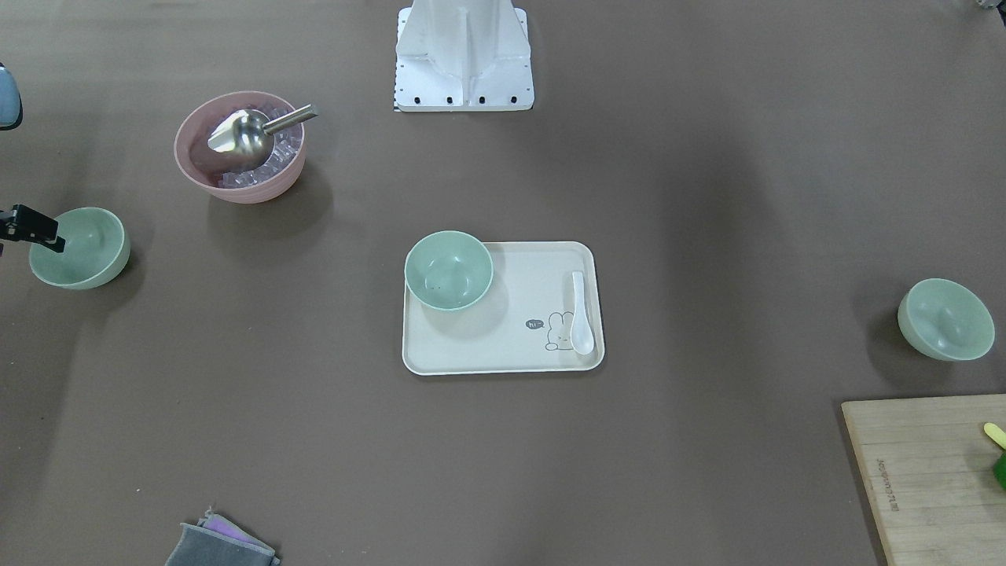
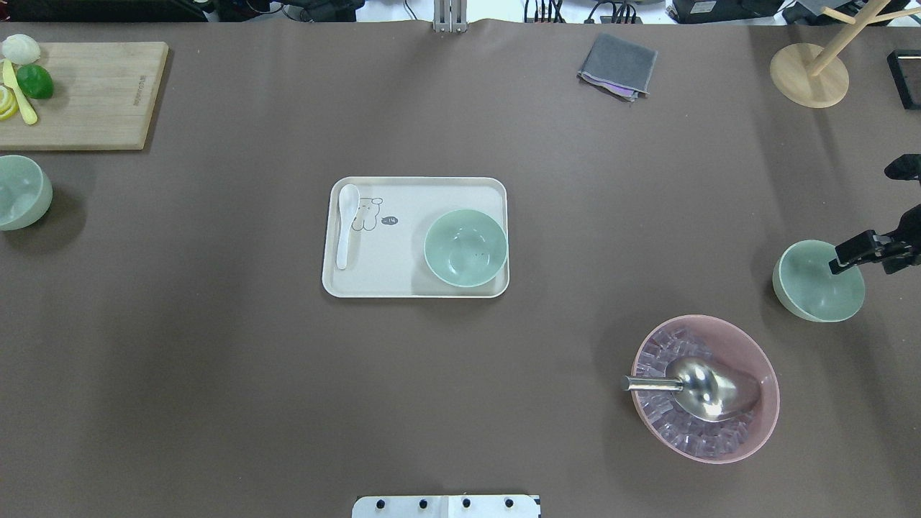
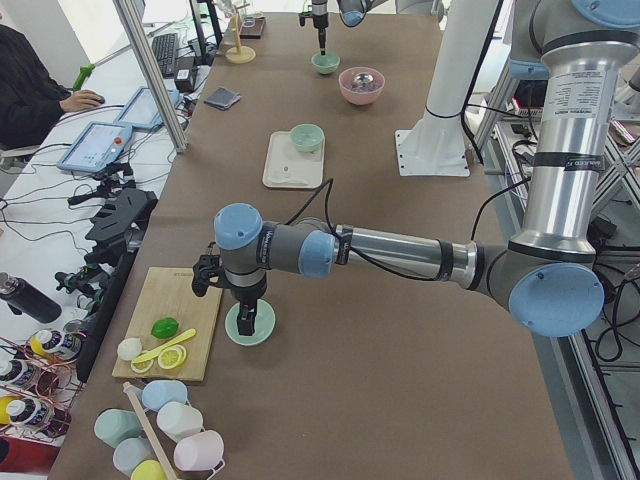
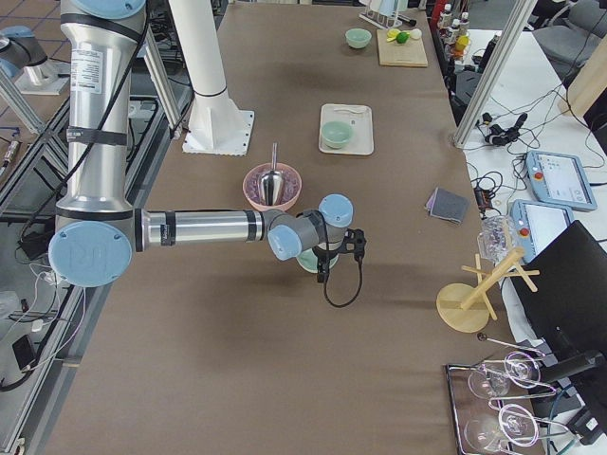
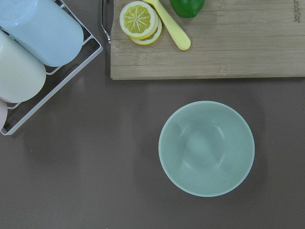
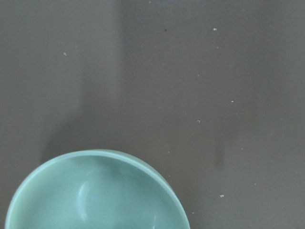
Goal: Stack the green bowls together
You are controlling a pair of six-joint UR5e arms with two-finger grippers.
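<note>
At the right claw [image 2: 856, 255]: poised at the rim of the first green bowl [image 2: 809, 288], near the desk's right edge, with one dark finger reaching over the bowl's mouth. Spread wide, not pinching the rim. At the left claw [image 3: 246, 318]: high above the second green bowl [image 5: 206, 148], by the desk's left edge and just beside a wooden cutting board [image 2: 93, 93]. Seen from the side only, so cannot tell its state. On a cream tray [image 2: 417, 216] at mid-desk, upright in its near right corner: the third green bowl [image 2: 465, 247], well apart from both others.

Judged from the layout: barely begun. No bowl inside another, none visibly lifted. Left to do: grip the outer bowls, carry them in, nest all three.

Further out: a pink bowl [image 2: 752, 352] of clear cubes with a metal scoop [image 2: 709, 388], near the first green bowl. A white spoon [image 2: 345, 226] on the tray, a grey cloth [image 2: 617, 65] at the far edge. Plain brown desk [image 2: 216, 360]. Around it, metal posts [image 3: 150, 70], cables, and a person [image 3: 25, 85] seated at a side bench.
</note>
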